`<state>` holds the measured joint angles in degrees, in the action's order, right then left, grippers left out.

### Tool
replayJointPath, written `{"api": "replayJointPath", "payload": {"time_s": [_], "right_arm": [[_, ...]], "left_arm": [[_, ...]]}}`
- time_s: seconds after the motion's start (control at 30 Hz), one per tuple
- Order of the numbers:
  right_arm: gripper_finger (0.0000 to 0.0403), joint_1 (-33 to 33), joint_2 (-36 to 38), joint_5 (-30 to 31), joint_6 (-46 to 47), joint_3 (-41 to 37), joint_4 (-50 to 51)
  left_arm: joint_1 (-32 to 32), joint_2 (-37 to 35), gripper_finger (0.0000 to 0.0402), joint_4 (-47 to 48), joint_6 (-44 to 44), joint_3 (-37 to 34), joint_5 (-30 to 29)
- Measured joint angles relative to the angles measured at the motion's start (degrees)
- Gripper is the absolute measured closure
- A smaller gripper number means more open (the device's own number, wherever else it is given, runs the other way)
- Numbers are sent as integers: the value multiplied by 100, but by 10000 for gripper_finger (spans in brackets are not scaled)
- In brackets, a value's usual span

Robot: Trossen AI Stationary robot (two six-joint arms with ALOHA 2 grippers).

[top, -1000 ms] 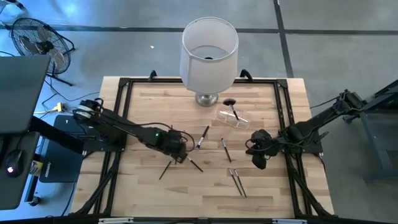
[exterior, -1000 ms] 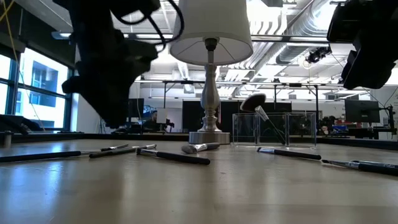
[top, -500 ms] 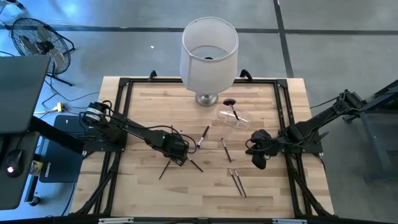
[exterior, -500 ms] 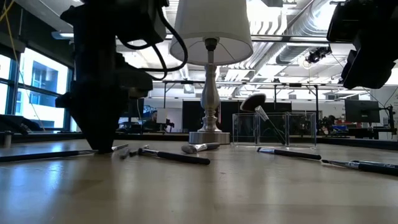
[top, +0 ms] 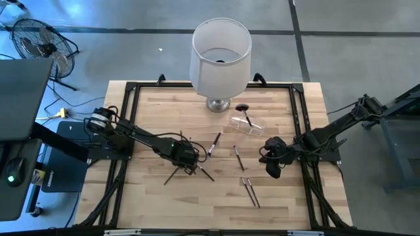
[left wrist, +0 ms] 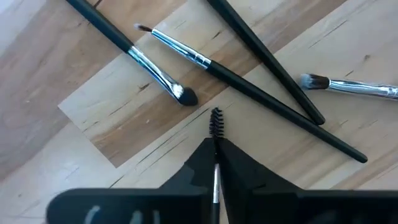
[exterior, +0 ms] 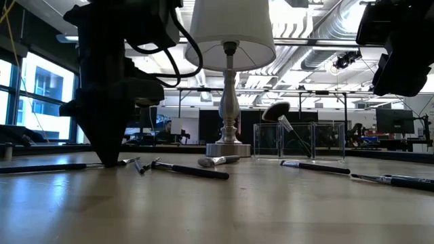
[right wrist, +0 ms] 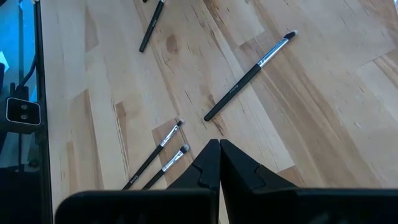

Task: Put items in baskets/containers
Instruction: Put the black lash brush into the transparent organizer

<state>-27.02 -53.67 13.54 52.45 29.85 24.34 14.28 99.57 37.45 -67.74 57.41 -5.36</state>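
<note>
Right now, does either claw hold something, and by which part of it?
The left claw is shut on a spoolie brush, gripping its thin metal stem just below the bristle head. The right claw is shut and holds nothing.

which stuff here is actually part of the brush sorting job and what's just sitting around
Part of the job:
- left gripper, shut on the spoolie brush
- loose brushes on the table
- clear holder with the fluffy brush
- right gripper, shut, waiting

Just about:
- lamp
- fan
</note>
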Motion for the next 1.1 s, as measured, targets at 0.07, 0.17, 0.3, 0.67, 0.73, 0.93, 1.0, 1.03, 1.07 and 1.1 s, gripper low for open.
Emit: {"api": "replayJointPath", "payload": {"time_s": [0.07,0.17,0.3,0.67,0.73,0.93,1.0,1.03,1.07,1.1], "right_arm": [[402,1,0,0,0,0,-2],[402,-1,0,0,-5,0,0],[402,0,0,0,-27,0,0],[402,1,0,-20,-143,0,18],[402,-1,0,-20,-151,0,21],[402,-1,0,-22,-173,0,18],[402,-1,0,-16,-175,0,19],[402,-1,1,-8,-175,0,17],[402,-1,0,-7,-184,0,17],[402,-1,0,-4,-197,0,13]], "left_arm": [[-2,0,389,-12,-1,0,-8],[19,-48,398,-26,-126,-8,-9],[225,-287,400,-199,-359,-11,-195],[686,-1494,401,-634,-794,-9,-1840],[691,-1711,401,-769,-735,-7,-2087],[671,-2140,401,-1532,-55,7,-2816],[671,-2199,401,-1738,260,-2,-3018],[671,-2221,401,-1865,442,-9,-3121],[671,-2227,401,-2115,621,-4,-3191],[671,-2227,401,-2271,760,11,-3278]]}}
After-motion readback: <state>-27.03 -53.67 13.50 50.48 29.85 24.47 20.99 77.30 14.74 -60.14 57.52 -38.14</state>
